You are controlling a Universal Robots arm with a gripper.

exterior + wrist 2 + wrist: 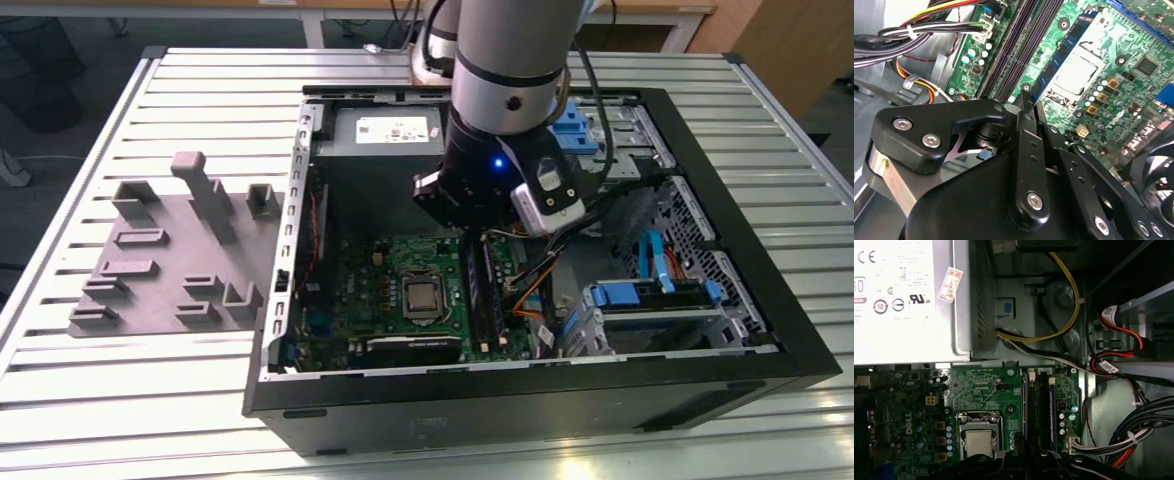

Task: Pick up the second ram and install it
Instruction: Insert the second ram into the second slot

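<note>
I have the arm reaching down into the open computer case (787,340), which lies on its side on the slatted surface (120,400) so the motherboard (387,300) faces up and the slots can be reached from above. In the exterior view the pincer (470,235) hangs at about the middle of the case, directly over the memory slots (483,290) that run just at 3 o'clock of the processor socket (424,296).

The second ram (1061,55) reads to me as the dark blue stick with black chips held at the fingertips above the board, best seen in the second wrist view; in the first wrist view it is the bluish strip (1051,412) beside the empty black slots. I judge it is not yet in its slot.

The pincer's black fingers (1026,107) come to a narrow tip right at the near end of the slot rows, lined up with their length. They look drawn together, with the stick pinched between them.

The grey fixture (180,250) sits outside the case at 9 o'clock, its blocks bare. The power supply (387,130) lies at 12 o'clock, its cables (1054,335) trailing clear of the slots.
</note>
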